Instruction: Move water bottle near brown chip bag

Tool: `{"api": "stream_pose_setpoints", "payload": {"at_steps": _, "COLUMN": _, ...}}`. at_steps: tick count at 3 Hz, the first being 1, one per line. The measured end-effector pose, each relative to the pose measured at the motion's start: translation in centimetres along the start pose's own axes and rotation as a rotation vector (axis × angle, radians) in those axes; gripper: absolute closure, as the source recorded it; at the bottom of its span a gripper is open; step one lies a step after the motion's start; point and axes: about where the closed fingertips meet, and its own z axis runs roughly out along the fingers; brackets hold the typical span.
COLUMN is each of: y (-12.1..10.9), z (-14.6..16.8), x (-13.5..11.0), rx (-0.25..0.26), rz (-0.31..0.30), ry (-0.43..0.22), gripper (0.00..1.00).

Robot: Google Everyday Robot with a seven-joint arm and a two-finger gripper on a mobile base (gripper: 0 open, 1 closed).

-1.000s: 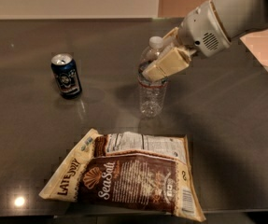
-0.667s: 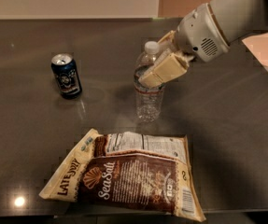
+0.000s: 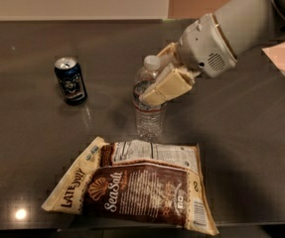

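Camera view: the gripper (image 3: 151, 83) grasps the upright water bottle (image 3: 149, 119) at mid-desk (image 3: 246, 148). The bottle has shifted left and toward the front edge, just behind the brown chip bag (image 3: 137, 187). The bottle mostly hides the far finger.

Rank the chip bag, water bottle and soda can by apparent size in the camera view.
1. brown chip bag, by far the largest, though nearest the camera.
2. water bottle, taller than the can; the gripper clamps its upper half.
3. soda can, smallest, set farther back.
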Motion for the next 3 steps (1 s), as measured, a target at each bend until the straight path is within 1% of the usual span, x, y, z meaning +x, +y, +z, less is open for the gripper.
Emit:
{"api": "stream_pose_setpoints", "payload": {"at_steps": 1, "y": 0.7, "z": 1.0, "x": -0.1, "rx": -0.034, "rz": -0.001, "ry": -0.016, "gripper": 1.0}}
{"api": "stream_pose_setpoints", "payload": {"at_steps": 2, "y": 1.6, "z": 1.5, "x": -0.2, "rx": -0.054, "rz": -0.002, "ry": -0.022, "gripper": 0.83}}
{"api": "stream_pose_setpoints", "payload": {"at_steps": 3, "y": 2.4, "z": 1.9, "x": -0.2, "rx": -0.075, "rz": 0.005, "ry": -0.025, "gripper": 0.59}}
